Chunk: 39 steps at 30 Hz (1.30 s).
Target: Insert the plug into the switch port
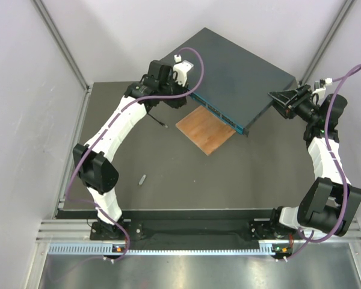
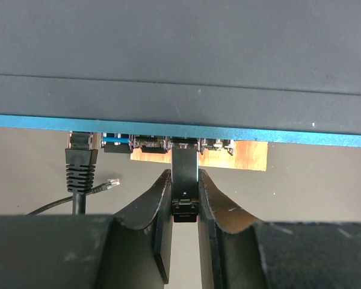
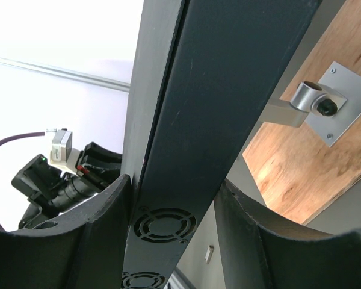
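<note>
The switch (image 1: 234, 78) is a dark blue-grey box held up at the back, partly over a wooden board; its teal front face (image 1: 219, 114) faces front-left. In the left wrist view the socket row (image 2: 168, 144) sits under the teal edge. My left gripper (image 1: 179, 99) (image 2: 185, 177) is shut on a black plug (image 2: 185, 208), whose front end reaches a socket in the row. My right gripper (image 1: 278, 99) (image 3: 174, 183) grips the switch's right side (image 3: 186, 150), a finger on each face near the fan vents (image 3: 165, 226).
A thin brown wooden board (image 1: 206, 129) (image 3: 301, 162) lies under the switch's front corner. A black cable plug (image 2: 81, 162) sits in a socket at the left, and a loose clear connector (image 2: 111, 182) lies beside it. A small grey piece (image 1: 142, 179) lies on the mat. A silver bracket (image 3: 325, 105) shows over the board.
</note>
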Motion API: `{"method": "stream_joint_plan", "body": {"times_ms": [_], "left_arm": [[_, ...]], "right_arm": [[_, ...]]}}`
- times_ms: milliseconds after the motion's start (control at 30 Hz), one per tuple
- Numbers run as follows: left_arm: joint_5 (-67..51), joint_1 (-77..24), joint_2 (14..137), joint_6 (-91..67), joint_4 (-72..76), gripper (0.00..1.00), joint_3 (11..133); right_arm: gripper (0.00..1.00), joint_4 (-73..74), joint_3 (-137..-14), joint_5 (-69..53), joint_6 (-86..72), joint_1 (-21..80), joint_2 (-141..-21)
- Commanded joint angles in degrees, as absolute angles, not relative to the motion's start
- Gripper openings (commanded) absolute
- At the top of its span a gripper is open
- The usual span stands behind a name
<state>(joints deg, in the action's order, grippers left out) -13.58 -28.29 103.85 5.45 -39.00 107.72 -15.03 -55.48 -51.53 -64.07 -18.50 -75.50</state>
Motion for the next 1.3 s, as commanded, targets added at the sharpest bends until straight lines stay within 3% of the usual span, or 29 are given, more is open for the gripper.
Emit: {"method": "stream_joint_plan", "body": {"times_ms": [0, 700, 867, 1133, 1267], "left_arm": [[-14.4, -28.6, 104.7, 4.3, -35.9, 0.00, 112.3], [-14.9, -30.1, 108.4, 4.6, -33.3, 0.05, 121.1], [-14.4, -30.2, 106.0, 5.3, -32.4, 0.17, 118.0], [-11.6, -30.1, 99.7, 7.5, -36.6, 0.51, 111.6], [-11.5, -29.8, 96.8, 8.3, -38.1, 0.52, 107.2]], "right_arm": [[0.00, -18.0, -54.9, -52.6, -62.1, -17.6, -75.4], [0.00, -17.5, -55.2, -52.7, -61.8, -17.2, -75.1], [0.00, -17.3, -55.3, -52.7, -61.6, -17.2, -75.1], [0.00, -17.1, -56.1, -52.8, -61.4, -17.4, -75.6], [0.00, -17.1, -56.4, -52.9, -61.4, -17.4, -75.6]]}}
